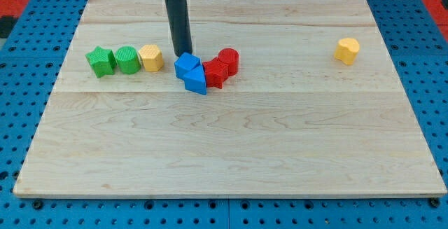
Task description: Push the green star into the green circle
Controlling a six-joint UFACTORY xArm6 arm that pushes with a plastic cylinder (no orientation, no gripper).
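The green star (101,61) lies at the view's left on the wooden board (231,138), touching the green circle (127,59) on its right. A yellow hexagon block (151,58) sits against the circle's right side. My tip (183,53) stands just above a blue block (187,66), to the right of the yellow hexagon and well to the right of the green star.
A second blue block (197,82) lies below the first. A red block (215,73) and a red cylinder (228,61) touch them on the right. A yellow block (346,50) sits alone at the view's upper right. A blue perforated table (21,82) surrounds the board.
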